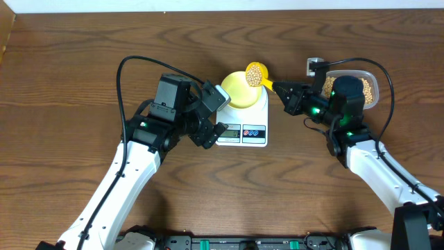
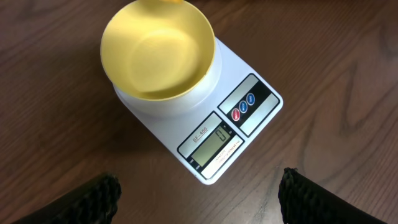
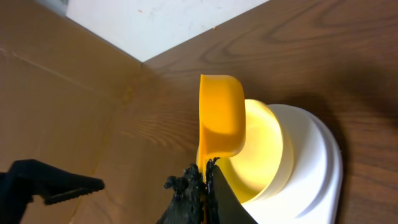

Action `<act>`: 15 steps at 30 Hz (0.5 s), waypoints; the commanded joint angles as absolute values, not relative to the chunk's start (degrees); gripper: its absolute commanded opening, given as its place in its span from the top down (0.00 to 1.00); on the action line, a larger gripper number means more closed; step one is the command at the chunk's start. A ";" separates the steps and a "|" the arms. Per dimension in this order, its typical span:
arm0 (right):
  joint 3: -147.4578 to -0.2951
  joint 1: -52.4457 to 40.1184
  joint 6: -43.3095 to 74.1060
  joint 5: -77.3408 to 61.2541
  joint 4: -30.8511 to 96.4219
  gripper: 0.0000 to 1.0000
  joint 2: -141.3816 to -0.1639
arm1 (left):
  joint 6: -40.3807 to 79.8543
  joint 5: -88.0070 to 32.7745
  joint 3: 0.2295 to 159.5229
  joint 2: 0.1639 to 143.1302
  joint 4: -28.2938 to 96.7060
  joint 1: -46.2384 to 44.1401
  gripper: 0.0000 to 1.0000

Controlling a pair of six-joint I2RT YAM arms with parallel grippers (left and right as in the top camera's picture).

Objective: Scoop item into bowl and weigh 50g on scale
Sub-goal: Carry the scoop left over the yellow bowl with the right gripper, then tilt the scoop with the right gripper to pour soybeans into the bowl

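The pale yellow-green bowl [image 1: 238, 90] [image 2: 158, 56] stands empty on the white scale [image 1: 243, 128] [image 2: 249, 102], whose display faces the table's front. My right gripper [image 1: 281, 90] [image 3: 207, 180] is shut on the handle of a bright yellow scoop [image 1: 258, 75] [image 3: 221, 118]. The scoop is heaped with tan beans [image 1: 257, 70] and hangs over the bowl's far right rim. In the right wrist view I see the scoop from below, above the bowl [image 3: 264, 149]. My left gripper [image 1: 216, 117] [image 2: 199, 199] is open just left of the scale, with nothing between its fingers [image 2: 93, 199].
A clear plastic tub [image 1: 371, 89] holding more beans sits at the right, partly hidden behind my right wrist. A small white camera is mounted on my right wrist. Brown cardboard [image 3: 50, 106] borders the table on the left side.
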State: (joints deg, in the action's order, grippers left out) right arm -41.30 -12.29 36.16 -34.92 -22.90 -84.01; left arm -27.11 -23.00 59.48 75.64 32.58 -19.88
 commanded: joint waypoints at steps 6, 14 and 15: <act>-41.87 -14.20 28.53 -31.59 -22.87 0.99 -84.40 | -28.03 -22.92 59.09 75.22 32.56 -19.62 0.16; -41.87 -14.37 26.79 -31.40 -22.63 0.99 -84.40 | -28.05 -22.92 59.09 75.22 32.53 -19.62 0.16; -41.87 -14.37 26.37 -31.40 -22.61 0.99 -84.40 | -28.05 -22.92 59.09 75.22 32.56 -19.62 0.16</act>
State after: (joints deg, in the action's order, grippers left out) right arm -41.30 -13.89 28.80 -32.05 -22.48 -84.01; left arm -27.11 -23.00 59.48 75.64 32.56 -19.88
